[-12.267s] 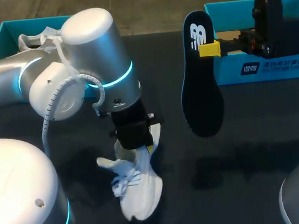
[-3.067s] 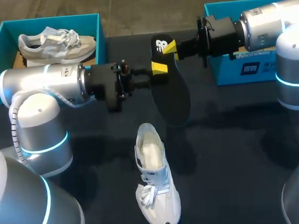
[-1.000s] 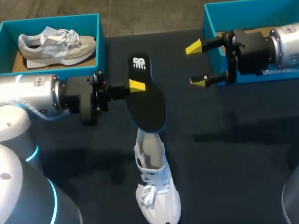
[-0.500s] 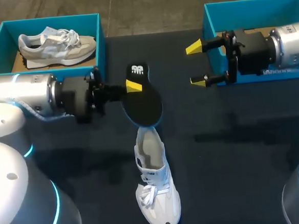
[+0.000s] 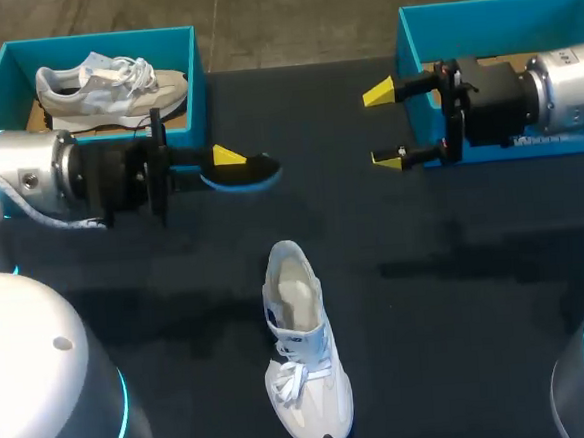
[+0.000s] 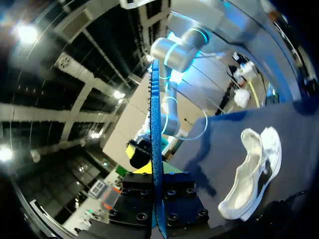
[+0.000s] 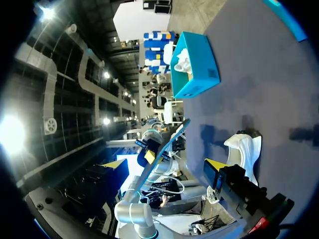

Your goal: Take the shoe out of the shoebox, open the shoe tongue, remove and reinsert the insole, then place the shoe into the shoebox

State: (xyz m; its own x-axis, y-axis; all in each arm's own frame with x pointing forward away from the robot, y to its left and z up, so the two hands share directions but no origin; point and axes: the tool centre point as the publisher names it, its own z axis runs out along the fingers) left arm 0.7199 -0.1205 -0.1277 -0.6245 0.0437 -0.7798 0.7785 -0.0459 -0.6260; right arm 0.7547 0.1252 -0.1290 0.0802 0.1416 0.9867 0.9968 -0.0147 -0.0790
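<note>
My left gripper (image 5: pixel 226 163) is shut on the dark insole (image 5: pixel 250 170), which lies nearly flat in the air with its blue edge showing, above the table behind the white shoe (image 5: pixel 301 349). In the left wrist view the insole (image 6: pixel 155 124) stands edge-on between the fingers of the left gripper (image 6: pixel 157 191), and the shoe (image 6: pixel 251 174) lies on the table off to one side. My right gripper (image 5: pixel 386 125) hangs open and empty in front of the right teal shoebox (image 5: pixel 558 5). The right wrist view shows its gripper (image 7: pixel 163 164) open, with the shoe (image 7: pixel 244 149) and the insole (image 7: pixel 172 142) ahead.
A left teal shoebox (image 5: pixel 1 74) at the back left holds a second grey-white sneaker (image 5: pixel 107 84); the same shoebox (image 7: pixel 197 69) shows in the right wrist view. Dark table (image 5: pixel 448 298) spreads around the white shoe.
The left arm has set the shoe down, taken the insole from the right gripper and turned its wrist, so the insole went from upright to nearly flat and edge-on. The right arm has moved lower and its gripper has opened, and the shoe is now on the table.
</note>
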